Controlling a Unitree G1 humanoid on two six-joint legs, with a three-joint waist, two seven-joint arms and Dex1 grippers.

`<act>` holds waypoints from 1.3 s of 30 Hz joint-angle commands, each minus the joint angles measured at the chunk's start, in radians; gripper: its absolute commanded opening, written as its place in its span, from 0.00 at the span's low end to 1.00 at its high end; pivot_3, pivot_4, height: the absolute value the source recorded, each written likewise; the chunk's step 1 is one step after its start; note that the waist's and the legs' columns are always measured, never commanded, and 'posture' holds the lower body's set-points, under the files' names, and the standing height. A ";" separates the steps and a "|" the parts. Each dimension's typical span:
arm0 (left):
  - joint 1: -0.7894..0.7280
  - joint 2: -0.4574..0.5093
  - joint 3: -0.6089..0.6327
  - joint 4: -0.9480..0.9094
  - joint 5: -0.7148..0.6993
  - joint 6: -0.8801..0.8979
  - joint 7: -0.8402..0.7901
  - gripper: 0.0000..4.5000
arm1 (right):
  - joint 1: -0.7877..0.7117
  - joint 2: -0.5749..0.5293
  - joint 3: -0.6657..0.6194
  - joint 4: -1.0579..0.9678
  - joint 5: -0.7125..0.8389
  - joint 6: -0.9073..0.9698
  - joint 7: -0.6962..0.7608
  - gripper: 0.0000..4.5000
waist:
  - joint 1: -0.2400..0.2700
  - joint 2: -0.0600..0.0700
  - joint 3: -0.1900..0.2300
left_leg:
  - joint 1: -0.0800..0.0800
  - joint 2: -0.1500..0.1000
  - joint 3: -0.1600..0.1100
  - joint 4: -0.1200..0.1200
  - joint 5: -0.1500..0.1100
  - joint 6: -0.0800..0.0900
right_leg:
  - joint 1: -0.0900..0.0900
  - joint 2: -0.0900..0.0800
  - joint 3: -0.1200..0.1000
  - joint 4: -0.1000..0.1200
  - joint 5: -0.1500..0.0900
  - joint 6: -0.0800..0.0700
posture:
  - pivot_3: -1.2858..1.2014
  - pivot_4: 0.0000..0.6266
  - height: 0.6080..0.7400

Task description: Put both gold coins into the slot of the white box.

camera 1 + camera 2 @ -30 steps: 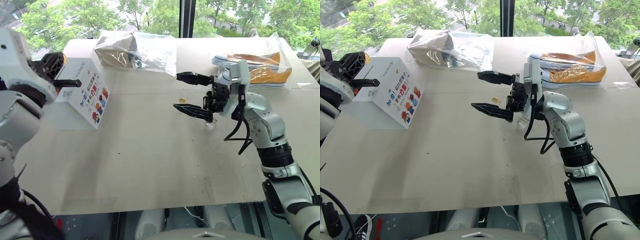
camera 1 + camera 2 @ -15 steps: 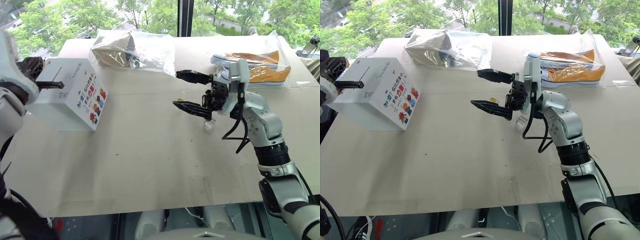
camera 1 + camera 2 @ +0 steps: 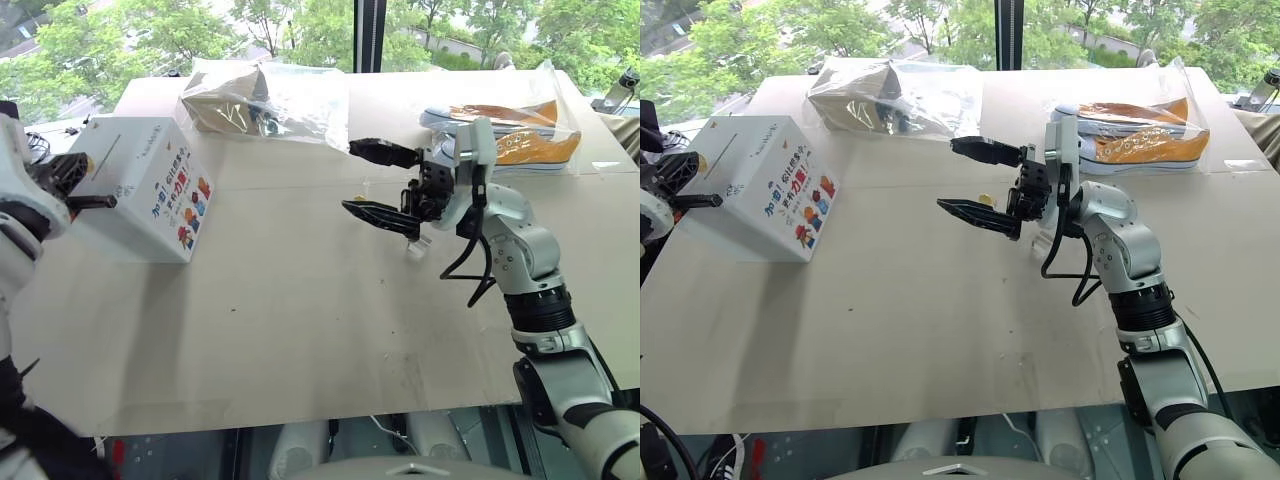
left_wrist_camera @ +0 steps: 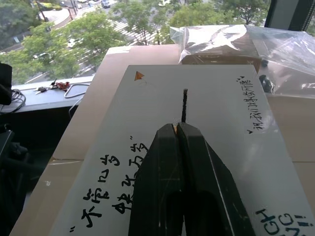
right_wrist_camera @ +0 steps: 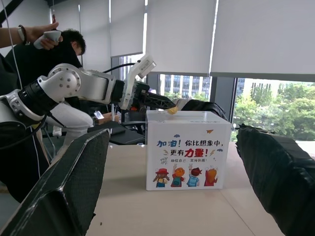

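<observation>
The white box (image 3: 150,190) with cartoon figures stands at the table's left. Its slot (image 4: 184,104) is a dark slit in the top face. My left gripper (image 4: 178,127) is shut on a gold coin (image 5: 172,110), held just above the box top, in line with the slot's near end. The other gold coin (image 3: 983,198) lies on the table near the middle. My right gripper (image 3: 351,177) hovers above that coin, open and empty, pointing toward the box.
Two clear plastic bags lie at the back, one (image 3: 270,100) behind the box with a brown boxy thing and one (image 3: 520,135) at the right with shoes. A small clear holder (image 3: 415,250) lies under my right wrist. A person (image 5: 29,54) stands beyond the table's left side.
My left gripper has drawn left and down across the box top toward its left edge, still shut. The right arm has kept still. The camera shifted slightly.
</observation>
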 commanded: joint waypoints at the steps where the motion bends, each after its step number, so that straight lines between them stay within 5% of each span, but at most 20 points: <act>1: -0.002 -0.005 0.002 -0.013 0.044 -0.027 -0.023 0.00 | -0.011 0.001 -0.029 -0.042 0.009 -0.004 -0.006 0.98 | 0.000 0.000 0.000 | 0.000 0.000 0.000 0.000 0.000 0.000 | 0.000 0.000 0.000 0.000 0.000 0.000 | 0.52 0.24 1.00; 31: -0.036 -0.126 -0.004 -0.002 0.123 -0.010 -0.068 0.00 | -0.003 -0.016 -0.029 -0.054 0.009 0.020 0.007 0.98 | 0.001 0.000 -0.001 | 0.001 -0.001 0.000 0.001 0.000 0.000 | -0.001 -0.001 0.000 0.004 0.000 0.000 | 0.52 0.24 1.00; 34: -0.045 -0.138 0.016 -0.009 0.106 -0.003 -0.068 0.14 | -0.004 -0.014 -0.029 -0.052 0.008 0.019 0.009 1.00 | 0.001 0.000 -0.002 | 0.001 -0.001 0.000 0.001 0.000 0.000 | -0.001 -0.001 0.000 0.004 0.000 0.000 | 0.52 0.24 1.00; 39: -0.105 -0.158 0.055 -0.029 0.128 -0.131 -0.060 0.62 | -0.005 -0.027 -0.001 -0.023 -0.086 0.005 -0.053 1.00 | 0.001 0.000 -0.002 | 0.001 -0.001 0.000 0.001 0.000 0.000 | -0.001 -0.001 0.000 0.004 0.000 0.000 | 0.52 0.24 1.00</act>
